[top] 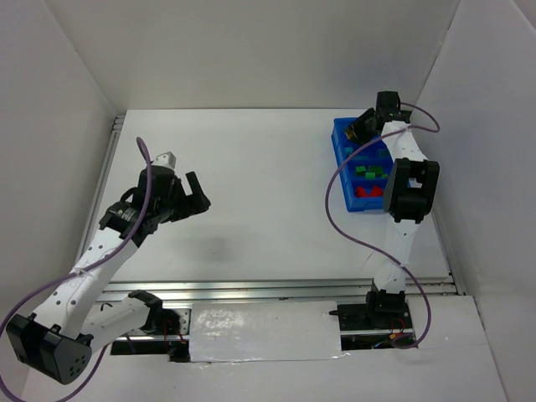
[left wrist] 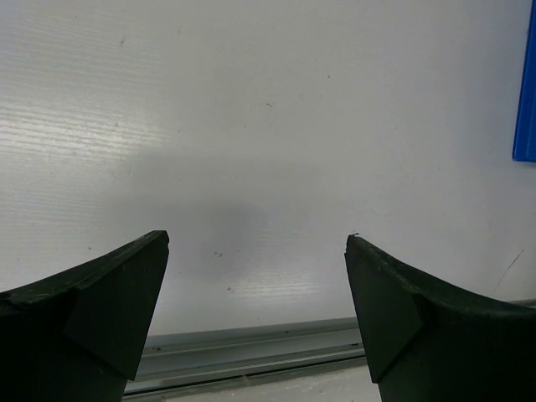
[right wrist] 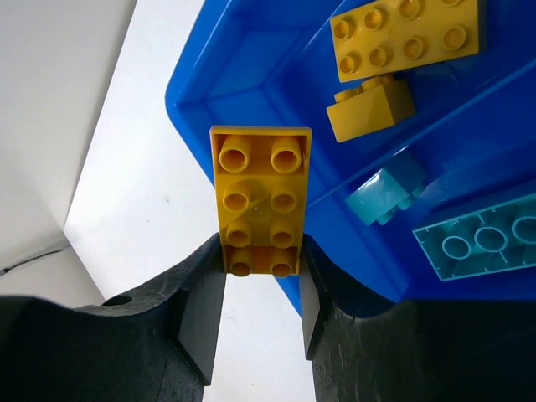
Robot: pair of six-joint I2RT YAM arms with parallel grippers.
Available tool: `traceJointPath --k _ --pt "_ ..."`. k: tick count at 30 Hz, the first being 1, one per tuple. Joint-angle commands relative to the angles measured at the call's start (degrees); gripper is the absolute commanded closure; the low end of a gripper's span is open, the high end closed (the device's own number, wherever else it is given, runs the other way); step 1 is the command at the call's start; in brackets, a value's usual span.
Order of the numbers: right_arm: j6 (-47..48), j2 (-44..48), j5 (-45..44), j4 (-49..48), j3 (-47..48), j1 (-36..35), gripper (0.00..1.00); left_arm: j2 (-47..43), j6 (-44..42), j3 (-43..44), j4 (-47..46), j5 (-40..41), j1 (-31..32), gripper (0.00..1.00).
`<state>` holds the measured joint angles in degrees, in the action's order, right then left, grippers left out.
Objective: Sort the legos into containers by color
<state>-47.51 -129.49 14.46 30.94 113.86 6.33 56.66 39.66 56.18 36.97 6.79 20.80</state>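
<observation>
My right gripper [right wrist: 261, 261] is shut on a yellow eight-stud brick [right wrist: 260, 197] by its near end and holds it over the corner of the blue bin's [right wrist: 251, 59] end compartment. That compartment holds a flat yellow brick [right wrist: 406, 38] and a small yellow one [right wrist: 370, 107]. The neighbouring compartment holds two teal bricks [right wrist: 387, 193] [right wrist: 481, 243]. In the top view the right gripper [top: 362, 128] is at the far end of the bin [top: 337, 159], with green bricks [top: 368, 173] and red bricks [top: 366, 192] nearer. My left gripper [top: 201, 194] is open and empty over the table.
The left wrist view shows the left gripper [left wrist: 258, 243] over white table, a metal rail [left wrist: 251, 352] along the table's edge, and a sliver of the blue bin [left wrist: 526, 100] at far right. White walls enclose the table. The right arm's purple cable [top: 335, 209] loops beside the bin.
</observation>
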Motion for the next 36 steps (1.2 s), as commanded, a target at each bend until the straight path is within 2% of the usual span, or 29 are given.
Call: traceJointPath --k 1,10,18,19,20,22,23,24,25,26,27,28,31,33,36 --pt "-1.18 5.47 0.48 -2.28 -0.83 0.53 1.0 -1.47 1.56 -0.55 -0.41 1.04 -0.23 0.0" --pt "-6.63 3.9 1.8 -5.18 -2.77 1.32 0.97 -3.49 2.61 -1.07 0.29 0.95 -0.23 0.0" --pt "-9.18 1.7 3.74 -7.03 -1.9 1.85 0.86 -7.35 4.02 -2.74 2.23 1.12 -0.23 0.0" --pt "-9.27 1.18 3.65 -6.86 -1.46 1.85 0.82 -7.97 4.11 -3.27 2.32 1.3 -0.23 0.01" --pt "-9.36 0.74 3.65 -6.68 -0.84 2.02 0.73 -8.84 4.55 -3.45 2.4 1.3 -0.23 0.01" --pt "-9.18 -0.75 4.17 -5.98 1.35 2.2 0.66 -9.55 5.07 -4.06 2.67 1.3 -0.23 0.01" --pt "-9.1 -1.37 4.35 -5.54 2.23 2.2 0.57 -9.82 5.08 -3.98 2.93 1.21 -0.23 0.01" --pt "-9.1 -1.99 4.79 -5.02 3.98 2.28 0.52 -9.91 5.08 -3.98 3.28 1.12 -0.23 0.01" --pt "-8.92 -3.04 5.92 -4.05 4.61 2.46 0.5 -9.91 5.16 -3.89 3.54 1.38 -0.23 0.0" --pt "-8.75 -3.4 6.37 -3.78 5.4 2.37 0.44 -9.99 5.34 -3.8 3.72 1.56 -0.23 0.01" --pt "-8.57 -3.49 6.55 -3.43 5.4 2.46 0.43 -9.99 5.34 -3.63 3.98 1.65 -0.32 0.01" --pt "-8.57 -2.97 6.2 -3.34 5.23 2.55 0.24 -10.08 5.34 -3.62 4.16 1.74 -0.23 0.01" --pt "-8.13 -0.86 6.2 -4.65 3.83 2.55 0.2 -10.35 4.47 -2.75 4.42 1.91 -0.23 0.01" --pt "-7.34 -0.24 5.93 -3.7 4.69 2.64 0.11 -9.73 3.94 -2.05 4.51 2.7 -0.23 0.01" --pt "-4.11 2.38 5.23 0.51 8.38 2.46 0.11 -5.88 1.74 4.34 7.32 4.02 -0.23 0.01"
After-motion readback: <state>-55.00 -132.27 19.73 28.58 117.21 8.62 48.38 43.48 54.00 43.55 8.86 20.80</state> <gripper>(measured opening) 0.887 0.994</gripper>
